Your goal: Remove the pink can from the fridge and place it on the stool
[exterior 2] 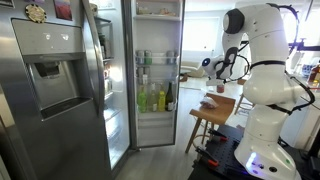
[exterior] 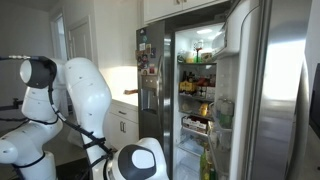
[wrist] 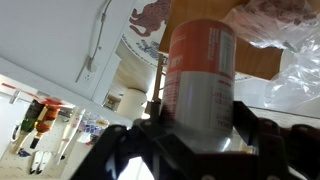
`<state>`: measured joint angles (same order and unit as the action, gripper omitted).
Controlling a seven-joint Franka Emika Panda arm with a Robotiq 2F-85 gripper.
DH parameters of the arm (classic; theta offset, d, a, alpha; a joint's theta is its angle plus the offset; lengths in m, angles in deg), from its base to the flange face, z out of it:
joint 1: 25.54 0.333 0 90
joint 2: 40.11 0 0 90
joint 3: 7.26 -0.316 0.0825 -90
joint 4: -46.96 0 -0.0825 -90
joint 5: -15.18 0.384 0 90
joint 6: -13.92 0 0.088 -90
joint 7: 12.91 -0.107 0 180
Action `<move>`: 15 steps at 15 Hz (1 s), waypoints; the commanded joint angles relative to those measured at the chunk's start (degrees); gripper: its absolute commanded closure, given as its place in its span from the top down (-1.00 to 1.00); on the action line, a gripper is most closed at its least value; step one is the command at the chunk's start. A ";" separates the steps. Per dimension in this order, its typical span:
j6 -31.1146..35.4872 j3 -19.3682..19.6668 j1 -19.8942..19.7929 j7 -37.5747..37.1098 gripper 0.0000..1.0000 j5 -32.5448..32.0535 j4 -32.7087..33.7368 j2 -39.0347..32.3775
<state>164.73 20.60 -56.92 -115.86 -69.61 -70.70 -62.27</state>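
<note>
In the wrist view my gripper (wrist: 198, 122) is shut on the pink can (wrist: 200, 70), a pinkish-orange and white can held by its lower body between both dark fingers (wrist: 251, 128). Brown wood fills the view just beyond the can's far end. In an exterior view the gripper (exterior 2: 213, 70) hangs just above the wooden stool (exterior 2: 212, 108), to the right of the fridge (exterior 2: 60, 90). The fridge (exterior: 255, 90) stands with its right door open and its lit shelves full of mixed food. The can is small but visible in that exterior view.
A clear plastic bag (wrist: 295, 60) lies on the wood surface. The white robot base (exterior 2: 262, 120) stands right of the stool. White cabinets (exterior: 125, 115) and a counter flank the fridge. The open fridge door sticks out into the room.
</note>
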 commanded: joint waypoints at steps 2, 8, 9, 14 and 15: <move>3.84 -1.42 -2.79 -1.64 -0.05 -1.43 6.84 -5.86; 7.35 -1.49 -3.90 -3.60 -0.05 -0.35 13.09 -13.74; 7.50 -1.36 -3.94 -4.46 -0.05 -0.58 14.17 -15.15; 7.94 -0.34 -4.39 -9.34 -0.05 -2.96 19.01 -21.17; 8.14 -0.05 -4.47 -10.89 -0.05 -4.05 19.90 -22.43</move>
<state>171.15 19.43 -60.80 -122.33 -70.12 -54.84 -81.52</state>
